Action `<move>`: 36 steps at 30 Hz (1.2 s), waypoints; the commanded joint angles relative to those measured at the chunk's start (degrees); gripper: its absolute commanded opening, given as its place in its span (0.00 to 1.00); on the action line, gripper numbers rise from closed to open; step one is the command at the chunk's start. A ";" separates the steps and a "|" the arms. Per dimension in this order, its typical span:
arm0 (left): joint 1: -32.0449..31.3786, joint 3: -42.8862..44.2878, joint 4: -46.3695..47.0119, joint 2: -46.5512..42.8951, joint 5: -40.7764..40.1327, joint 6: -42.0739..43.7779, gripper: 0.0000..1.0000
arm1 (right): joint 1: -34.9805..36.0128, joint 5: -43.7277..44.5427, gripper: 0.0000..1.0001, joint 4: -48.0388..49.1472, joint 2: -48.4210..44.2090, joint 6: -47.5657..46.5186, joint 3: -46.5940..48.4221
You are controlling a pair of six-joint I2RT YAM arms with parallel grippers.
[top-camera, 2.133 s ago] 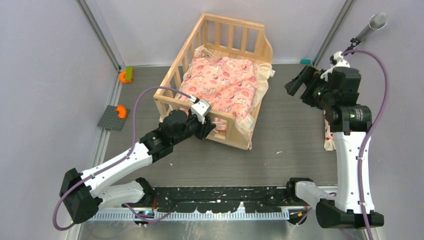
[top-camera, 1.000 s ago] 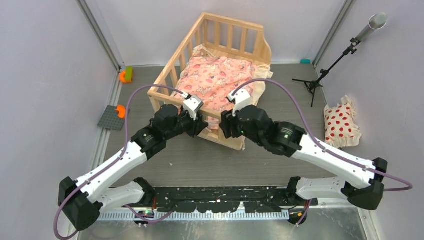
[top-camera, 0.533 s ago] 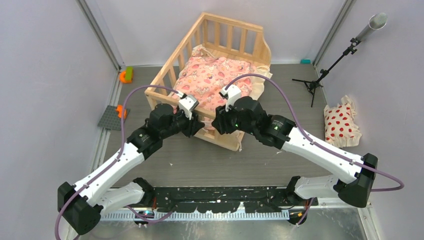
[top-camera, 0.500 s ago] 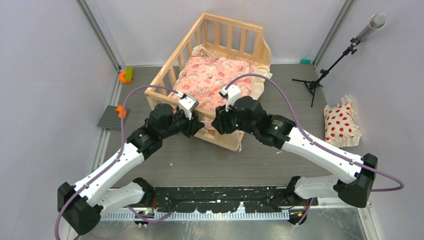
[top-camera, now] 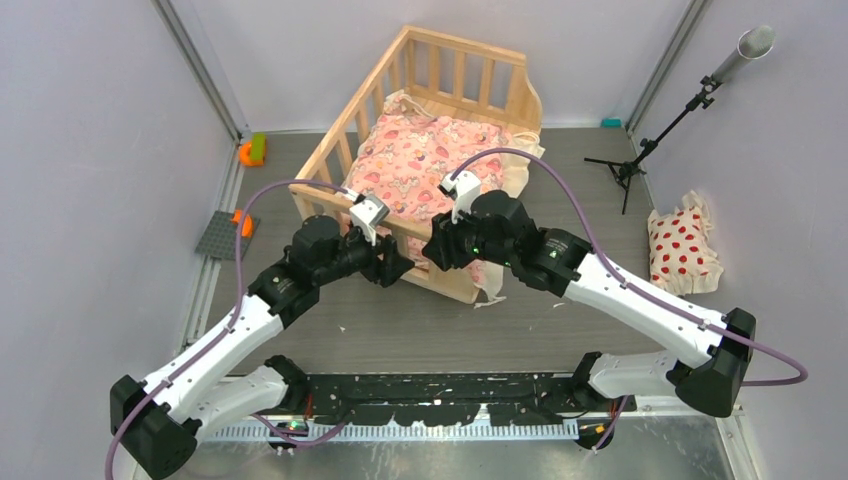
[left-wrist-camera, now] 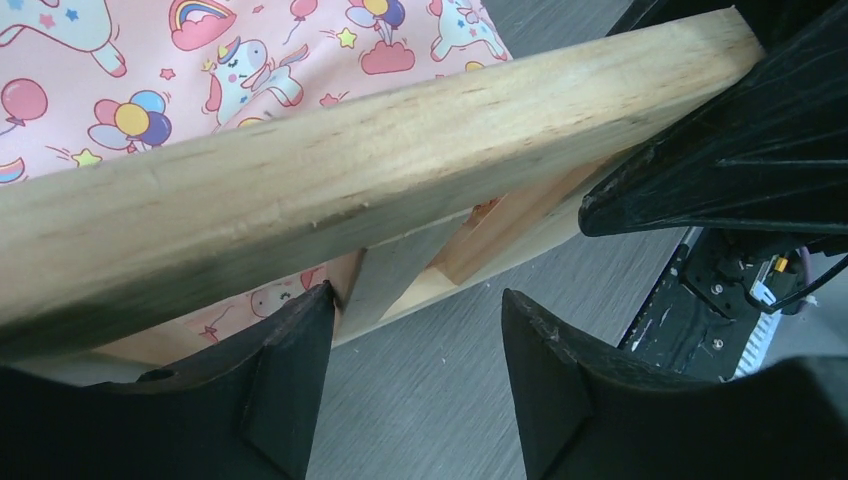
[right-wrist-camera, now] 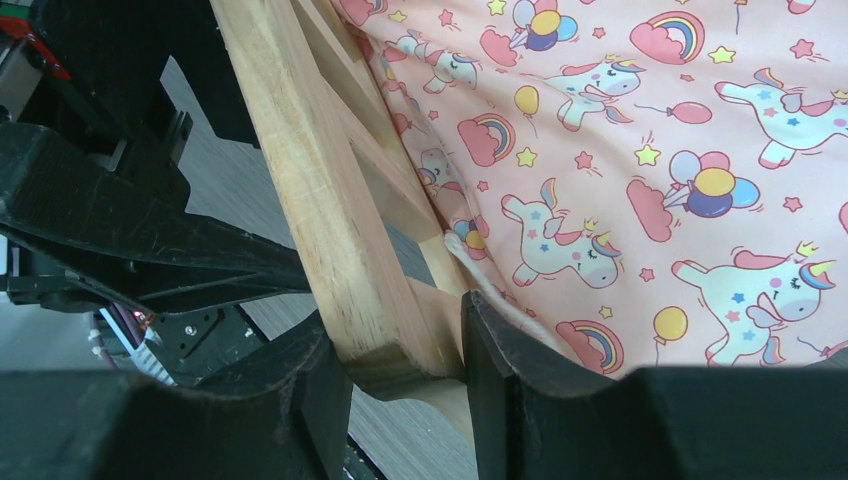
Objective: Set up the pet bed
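Note:
The pet bed (top-camera: 470, 48), a light wooden slatted frame, stands at the middle back of the table. A pink cartoon-print cushion (top-camera: 430, 165) lies inside it. My right gripper (top-camera: 432, 250) is shut on the bed's near rail (right-wrist-camera: 310, 200); the wood fills the gap between its fingers (right-wrist-camera: 395, 320). My left gripper (top-camera: 395, 270) is open just in front of the same rail (left-wrist-camera: 350, 170), with part of the bed frame and the table showing between its fingertips (left-wrist-camera: 415, 300). Its left fingertip (left-wrist-camera: 300, 340) is right by a slat. A white pillow with red dots (top-camera: 682, 250) lies at the far right.
An orange and green toy (top-camera: 252, 150) and a grey plate with an orange piece (top-camera: 228, 235) lie by the left wall. A black microphone stand (top-camera: 640, 160) stands at the back right. Cream cushion ties (top-camera: 495, 290) hang over the bed's near right corner.
My left gripper has opened and drawn back from the near rail toward the front. My right gripper has closed on the rail and stays there. The bed has shifted slightly.

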 commanded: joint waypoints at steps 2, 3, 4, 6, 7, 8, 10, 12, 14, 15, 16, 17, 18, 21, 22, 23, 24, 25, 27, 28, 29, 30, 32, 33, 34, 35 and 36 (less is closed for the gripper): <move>0.42 -2.54 -5.23 2.11 2.48 -6.05 0.60 | -3.67 6.44 0.44 5.50 0.43 4.05 -0.45; 0.46 -2.67 -5.28 2.10 2.47 -6.10 0.57 | -3.70 6.44 0.44 5.46 0.36 4.05 -0.53; 0.46 -2.88 -5.26 1.96 2.49 -6.30 0.53 | -3.72 6.43 0.44 5.42 0.27 4.01 -0.62; 0.42 -3.45 -4.96 1.08 2.78 -6.73 0.45 | -3.76 6.73 0.43 5.15 -0.17 4.07 -0.70; 0.46 -3.93 -4.59 0.30 2.73 -6.92 0.44 | -3.78 6.94 0.43 4.82 -0.49 4.08 -0.72; 0.40 -4.46 -4.31 -0.59 2.39 -7.09 0.42 | -3.80 7.10 0.43 4.54 -0.94 4.13 -0.66; 0.41 -5.67 -3.81 -3.03 2.05 -7.61 0.42 | -3.89 7.62 0.43 3.21 -1.99 4.21 -0.20; 0.39 -6.94 -2.98 -6.36 1.42 -8.21 0.42 | -3.87 8.54 0.47 1.45 -3.54 4.71 0.41; 0.43 -9.14 -0.71 -9.87 0.99 -8.87 0.42 | -3.96 9.79 0.51 -0.53 -5.34 5.45 1.06; 0.43 -10.48 0.78 -11.87 0.61 -9.78 0.42 | -4.07 10.35 0.53 -2.01 -6.03 5.79 1.84; 0.44 -11.90 2.13 -13.64 0.10 -10.19 0.41 | -4.50 11.03 0.54 -3.94 -6.40 6.31 3.00; 0.42 -13.09 3.38 -15.45 -0.36 -11.23 0.40 | -5.01 11.91 0.55 -5.97 -6.56 6.99 4.42; 0.44 -14.16 4.30 -16.97 -0.83 -11.97 0.40 | -5.62 12.68 0.55 -7.65 -6.77 7.51 5.74; 0.47 -16.64 7.60 -19.26 -1.10 -13.77 0.39 | -8.22 11.50 0.61 -10.04 -7.47 9.11 8.26; 0.48 -17.27 9.15 -19.00 -0.63 -14.24 0.39 | -9.06 8.87 0.61 -10.47 -7.37 9.26 8.92; 0.44 -17.63 10.32 -18.14 -0.37 -14.62 0.39 | -9.60 5.17 0.61 -10.84 -6.80 9.03 9.53; 0.47 -17.46 10.78 -16.65 -0.18 -14.83 0.39 | -9.68 0.99 0.62 -11.21 -6.10 8.16 10.05; 0.42 -17.10 10.84 -15.26 -0.09 -14.89 0.39 | -9.70 -4.34 0.62 -11.44 -5.39 6.91 10.54; 0.43 -16.03 12.55 -12.93 -1.02 -14.96 0.38 | -9.75 -8.67 0.54 -11.50 -4.57 5.76 10.68; 0.47 -15.57 12.80 -12.12 -1.61 -15.14 0.37 | -9.68 -8.83 0.47 -11.09 -4.36 5.57 10.49; 0.42 -15.13 13.03 -11.65 -2.38 -15.22 0.36 | -9.74 -8.71 0.41 -10.72 -3.81 5.18 10.42; 0.45 -14.87 13.00 -11.42 -3.11 -15.23 0.35 | -9.72 -8.77 0.33 -10.91 -2.84 4.56 10.93; 0.43 -14.72 12.67 -11.86 -4.44 -15.18 0.35 | -9.72 -9.68 0.21 -11.78 0.40 3.91 12.62; 0.47 -14.75 12.31 -12.47 -4.92 -15.08 0.35 | -9.70 -10.99 0.17 -12.15 2.30 3.79 13.62; 0.45 -14.96 11.90 -13.14 -5.36 -15.00 0.35 | -9.75 -13.24 0.13 -12.25 4.28 3.74 14.74; 0.43 -15.11 11.43 -13.94 -5.81 -14.95 0.35 | -9.61 -15.01 0.11 -11.89 6.67 3.97 15.81; 0.47 -15.32 11.26 -14.80 -6.28 -14.91 0.35 | -9.54 -16.42 0.11 -11.25 8.28 4.17 16.75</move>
